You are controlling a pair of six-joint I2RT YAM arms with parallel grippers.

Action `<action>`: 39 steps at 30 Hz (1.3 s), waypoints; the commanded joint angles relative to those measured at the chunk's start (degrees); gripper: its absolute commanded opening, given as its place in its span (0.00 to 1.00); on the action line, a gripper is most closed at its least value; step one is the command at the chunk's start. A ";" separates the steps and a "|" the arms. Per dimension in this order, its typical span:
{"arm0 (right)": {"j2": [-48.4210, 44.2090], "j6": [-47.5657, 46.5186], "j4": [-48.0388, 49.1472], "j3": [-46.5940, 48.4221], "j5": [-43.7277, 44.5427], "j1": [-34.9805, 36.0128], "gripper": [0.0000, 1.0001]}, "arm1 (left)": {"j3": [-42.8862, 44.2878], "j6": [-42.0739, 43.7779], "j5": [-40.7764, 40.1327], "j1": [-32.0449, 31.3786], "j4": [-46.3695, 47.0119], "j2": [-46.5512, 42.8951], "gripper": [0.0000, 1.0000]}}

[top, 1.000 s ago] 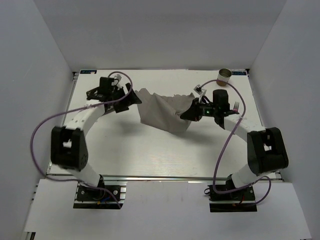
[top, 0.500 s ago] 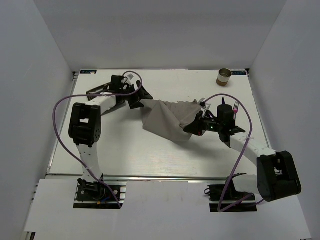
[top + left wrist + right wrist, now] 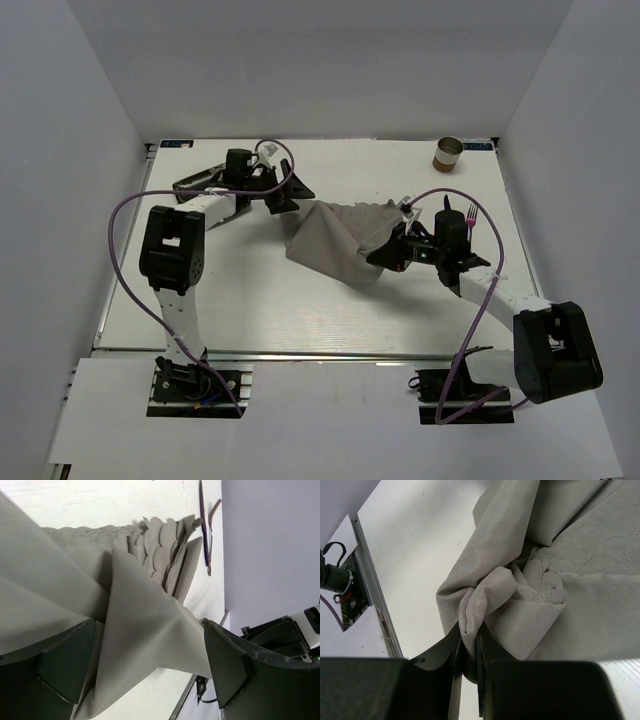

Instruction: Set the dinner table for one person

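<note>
The white dinner table (image 3: 250,290) carries a crumpled grey cloth placemat (image 3: 335,240) at its middle. My right gripper (image 3: 385,255) is shut on a fold at the cloth's right edge; the right wrist view shows the pinched fold (image 3: 485,600) between my right gripper's (image 3: 468,632) fingers. My left gripper (image 3: 298,193) is at the cloth's upper left corner. In the left wrist view my left gripper (image 3: 150,630) is wide open, with the cloth (image 3: 140,620) lying loose between the fingers. The cloth's scalloped edge (image 3: 160,545) is folded and bunched and also shows in the right wrist view (image 3: 547,577).
A brown cup (image 3: 448,153) stands at the table's far right corner. A purple fork (image 3: 470,214) lies right of my right wrist. A metal rail (image 3: 330,353) runs along the table's near edge. White walls enclose the left, back and right.
My right gripper has pulled the cloth's right edge down and to the right, then stayed put. My left gripper has shifted right to the cloth's upper left corner.
</note>
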 commanded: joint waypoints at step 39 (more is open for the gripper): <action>-8.00 12.81 -6.09 -0.35 20.62 0.98 0.89 | -60.92 2.49 4.43 -13.10 41.78 -43.20 0.77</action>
